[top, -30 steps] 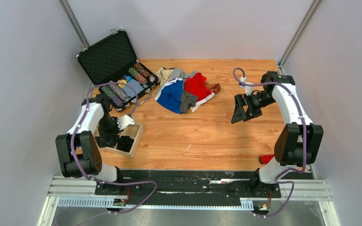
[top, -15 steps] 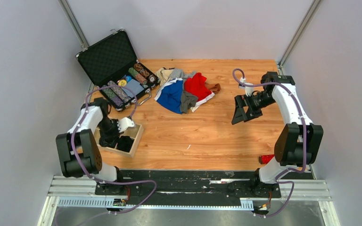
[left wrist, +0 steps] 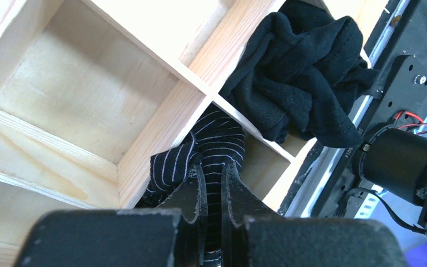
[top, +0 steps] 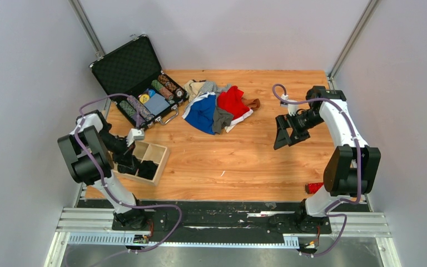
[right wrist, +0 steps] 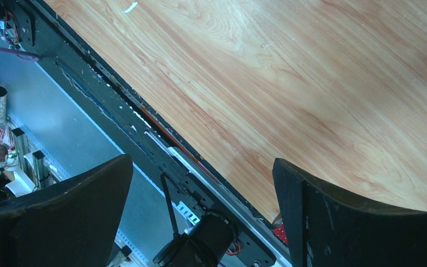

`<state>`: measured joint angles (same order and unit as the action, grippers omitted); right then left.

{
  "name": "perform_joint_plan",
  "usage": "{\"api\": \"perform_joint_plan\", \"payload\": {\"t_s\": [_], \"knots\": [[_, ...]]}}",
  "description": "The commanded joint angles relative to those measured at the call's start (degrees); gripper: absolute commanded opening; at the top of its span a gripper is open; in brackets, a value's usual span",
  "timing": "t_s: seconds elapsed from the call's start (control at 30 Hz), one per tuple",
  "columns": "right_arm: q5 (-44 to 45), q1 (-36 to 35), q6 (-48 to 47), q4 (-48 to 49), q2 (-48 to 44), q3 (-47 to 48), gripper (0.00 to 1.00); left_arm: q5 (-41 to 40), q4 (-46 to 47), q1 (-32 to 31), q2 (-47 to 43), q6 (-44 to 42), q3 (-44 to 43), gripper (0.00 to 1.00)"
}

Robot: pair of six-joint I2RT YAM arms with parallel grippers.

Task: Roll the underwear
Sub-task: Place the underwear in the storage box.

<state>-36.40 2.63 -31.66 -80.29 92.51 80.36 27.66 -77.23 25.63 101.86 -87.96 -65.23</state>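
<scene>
Pinching striped underwear, left gripper hangs over wooden tray.

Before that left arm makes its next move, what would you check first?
1. Shut left hand: ok.
2. Its grip on the striped underwear: ok.
3. That cloth fully inside a wooden box compartment: not ok, part drapes over a divider.
4. Neighbouring black underwear in its compartment: ok.
5. Open, empty right hand above the table: ok.
6. A pile of underwear left to roll: ok.
</scene>
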Motion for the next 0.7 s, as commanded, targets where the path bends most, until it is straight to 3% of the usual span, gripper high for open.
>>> {"api": "perform_joint_plan", "payload": {"t_s": [0.0, 0.17, 0.3, 0.37, 0.67], "knots": [[0.13, -0.44, -0.83, 0.51, -2.33, -0.02, 1.00, 4.78, 7.66, -0.29, 1.93, -5.44, 5.34, 0.02], [-0.56, -0.63, -0.68, 0.58, -2.59, 0.48, 1.00, 4.81, 8.25, -0.76, 2.19, -3.40, 4.17, 0.04], [-1.04, -0.65, 0.12, 1.33, -4.16, -0.15, 1.00, -2.78, 16.50, -1.25, 0.09, 5.75, 3.98, 0.04], [-1.49, -0.68, 0.36, 1.76, -5.08, -1.12, 1.00, -5.18, 20.07, -1.28, -2.22, 3.39, 6.05, 0.04], [0.61, -0.70, 0.31, 1.26, -6.31, -4.20, 1.00, 3.73, 25.74, -3.30, -3.70, -9.45, 10.05, 0.02]]}}
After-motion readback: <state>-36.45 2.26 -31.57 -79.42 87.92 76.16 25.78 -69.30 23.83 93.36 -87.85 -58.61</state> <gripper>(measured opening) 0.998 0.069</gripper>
